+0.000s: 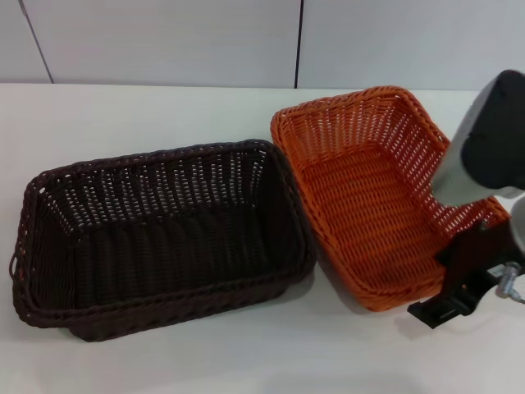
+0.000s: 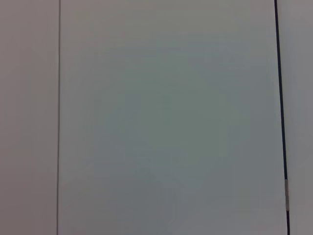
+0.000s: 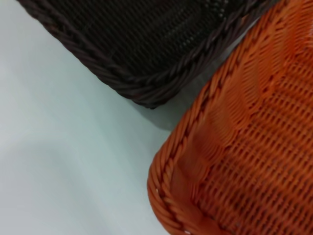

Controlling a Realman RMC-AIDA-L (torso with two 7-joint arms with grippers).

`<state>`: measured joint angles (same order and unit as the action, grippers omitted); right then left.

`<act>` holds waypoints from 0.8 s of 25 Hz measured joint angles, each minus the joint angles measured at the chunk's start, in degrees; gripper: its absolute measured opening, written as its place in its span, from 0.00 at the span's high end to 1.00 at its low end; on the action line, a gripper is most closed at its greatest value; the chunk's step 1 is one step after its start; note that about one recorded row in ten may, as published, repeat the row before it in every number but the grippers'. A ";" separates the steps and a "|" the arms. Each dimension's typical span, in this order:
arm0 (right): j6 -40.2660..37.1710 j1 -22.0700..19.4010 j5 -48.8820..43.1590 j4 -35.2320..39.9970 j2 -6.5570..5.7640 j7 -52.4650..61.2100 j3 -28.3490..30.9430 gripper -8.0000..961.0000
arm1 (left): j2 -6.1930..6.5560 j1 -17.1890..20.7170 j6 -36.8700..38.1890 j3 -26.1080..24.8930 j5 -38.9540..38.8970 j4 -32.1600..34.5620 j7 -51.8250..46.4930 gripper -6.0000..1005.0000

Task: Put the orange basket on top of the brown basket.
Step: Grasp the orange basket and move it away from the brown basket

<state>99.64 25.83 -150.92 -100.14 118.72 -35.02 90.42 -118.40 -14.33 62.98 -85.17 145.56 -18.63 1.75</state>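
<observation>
The orange basket (image 1: pixel 373 193) rests on the white table at the right, its long side angled toward the brown basket (image 1: pixel 156 234) at the left. Their near corners almost meet. My right gripper (image 1: pixel 449 302) hangs at the orange basket's near right corner, just outside its braided rim. The right wrist view looks down on a corner of the orange basket (image 3: pixel 244 161) and a corner of the brown basket (image 3: pixel 146 44), with a strip of table between them. The left gripper is out of view; its wrist camera shows only a pale panelled surface.
Bare white table (image 1: pixel 271 361) lies in front of both baskets and behind them up to the wall (image 1: pixel 164 41). The grey right arm (image 1: pixel 484 148) overhangs the orange basket's right side.
</observation>
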 joint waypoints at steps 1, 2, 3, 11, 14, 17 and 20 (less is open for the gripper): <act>-0.64 0.44 -0.01 1.19 -0.02 -0.24 -0.26 0.17 | 0.01 0.00 -0.06 0.00 -0.02 0.00 0.00 0.21; -1.16 0.82 -0.02 2.31 -0.03 -0.48 -0.52 0.17 | 0.01 0.00 -0.13 0.00 -0.04 0.00 0.00 0.21; -1.91 1.23 -0.04 3.66 -0.04 -0.70 -0.74 0.17 | 0.01 0.01 -0.24 0.00 -0.03 0.00 0.00 0.21; -7.14 3.32 -3.56 9.95 0.08 -0.87 -2.49 0.18 | 0.12 0.15 -0.42 0.00 -0.23 0.09 0.00 0.21; -8.66 3.64 -4.58 10.05 0.14 -0.24 -2.37 0.21 | 0.21 0.04 -0.42 -0.30 -0.23 0.29 0.00 0.21; -9.13 3.74 -4.60 10.41 0.14 0.19 -2.38 0.27 | 0.21 -0.13 -0.42 -0.47 -0.24 0.49 0.00 0.21; -9.58 3.76 -4.60 10.52 0.20 0.72 -2.47 0.34 | 0.21 -0.38 -0.42 -0.73 -0.22 0.71 0.00 0.21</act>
<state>90.06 29.59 -155.52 -89.62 118.92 -34.29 87.95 -118.19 -14.71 62.56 -85.90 145.34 -17.92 1.76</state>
